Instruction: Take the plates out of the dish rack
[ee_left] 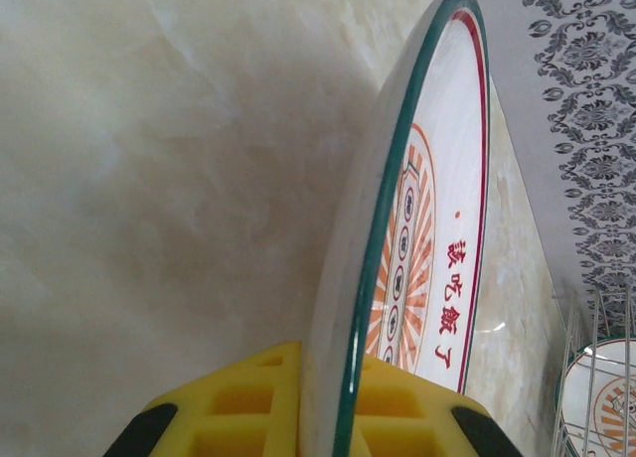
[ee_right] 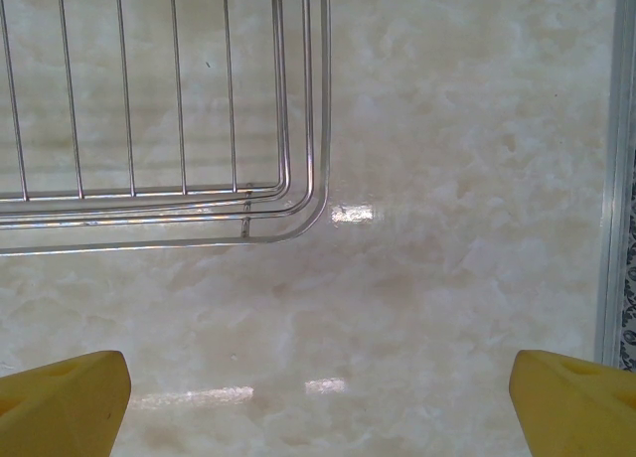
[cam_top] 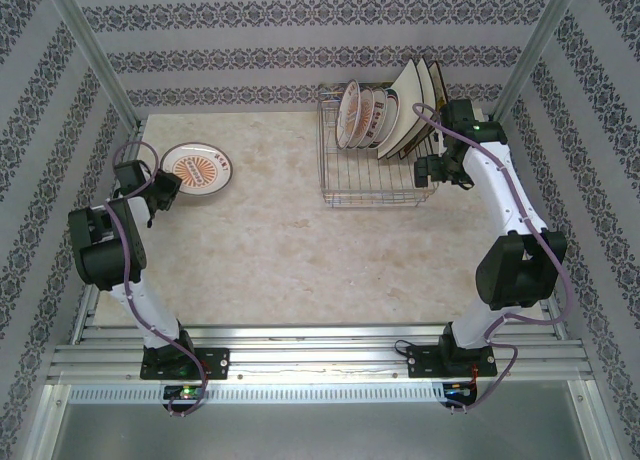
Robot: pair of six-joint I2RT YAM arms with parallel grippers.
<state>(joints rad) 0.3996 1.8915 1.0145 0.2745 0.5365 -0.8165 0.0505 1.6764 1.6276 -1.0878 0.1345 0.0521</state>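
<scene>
dish rack [cam_top: 372,185]: a silver wire rack is seen at the far right of the marble table [cam_top: 280,250]; its near half is bare grid.
round plates in rack [cam_top: 362,115]: several small white plates with orange patterns are stood on edge in the rack's far left part, leaned to the right.
square plates [cam_top: 412,108]: several cream plates with dark rims are stood just right of the round ones, against the rack's far right corner.
unloaded plate [cam_top: 197,166]: one round plate with a teal rim, a red line and an orange ray pattern is held by the left gripper over the table well to the left of the rack, face up.
left gripper [cam_top: 160,190]: placed at the near left rim of the unloaded plate, far from the rack; in the left wrist view the yellow fingers [ee_left: 238,412] are pressed together on the plate's [ee_left: 437,228] rim, one on each face.
right gripper [cam_top: 432,170]: held just beside the rack's right side; in the right wrist view the yellow fingers [ee_right: 70,392] are spread wide, nothing is gripped, and a rounded rack corner [ee_right: 308,109] is seen above bare table.
</scene>
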